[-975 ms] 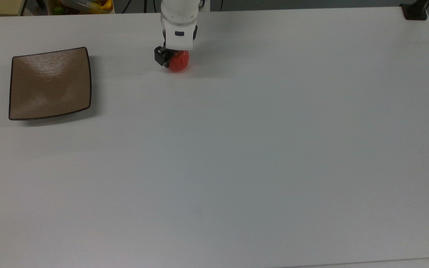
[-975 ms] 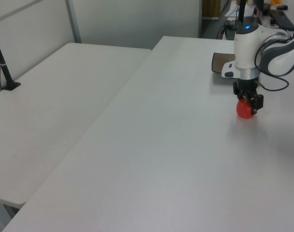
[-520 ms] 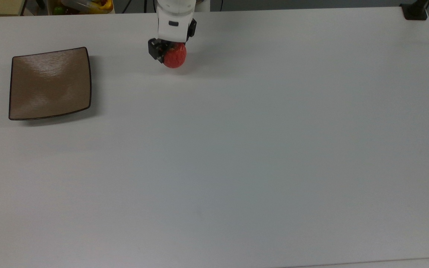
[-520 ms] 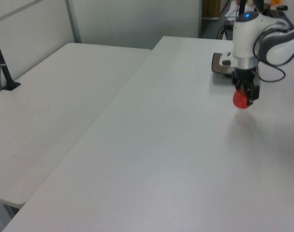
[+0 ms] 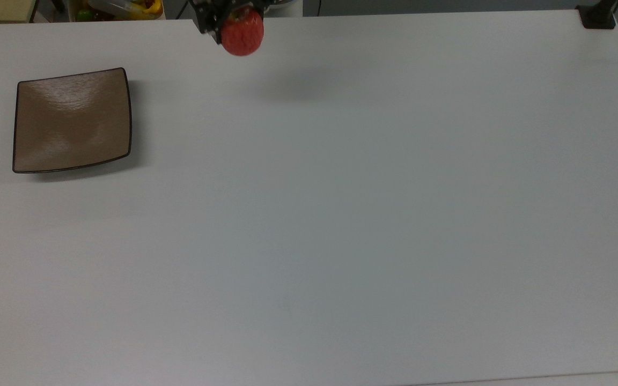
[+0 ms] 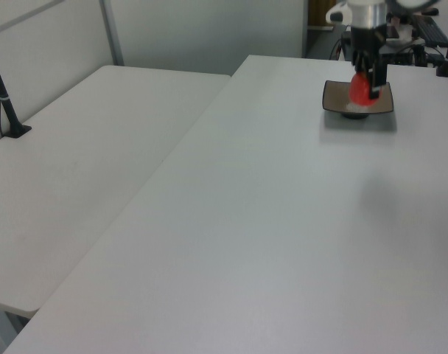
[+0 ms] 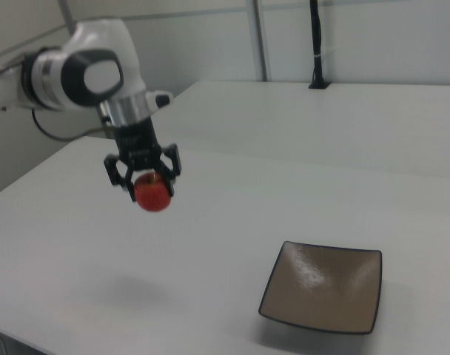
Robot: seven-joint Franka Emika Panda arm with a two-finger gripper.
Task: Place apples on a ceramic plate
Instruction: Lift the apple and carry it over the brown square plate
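Observation:
The small red apple (image 5: 242, 33) hangs well above the white table, held between the black fingers of my gripper (image 5: 234, 24), which is shut on it. In the right view the apple (image 7: 152, 193) and gripper (image 7: 147, 183) float high over the table, to the right view's left of the square tan-brown plate (image 7: 325, 287). The plate (image 5: 72, 119) lies empty at the top view's left. In the left view the apple (image 6: 360, 88) and gripper (image 6: 365, 82) overlap the far plate (image 6: 334, 100).
A black post base (image 5: 597, 16) stands at the table's far right corner in the top view. A box of coloured items (image 5: 118, 8) sits past the table's far edge. A second white table (image 6: 84, 147) adjoins in the left view.
My gripper has lifted the apple off the table and carried it up and toward the top view's left. The plate has stayed in place.

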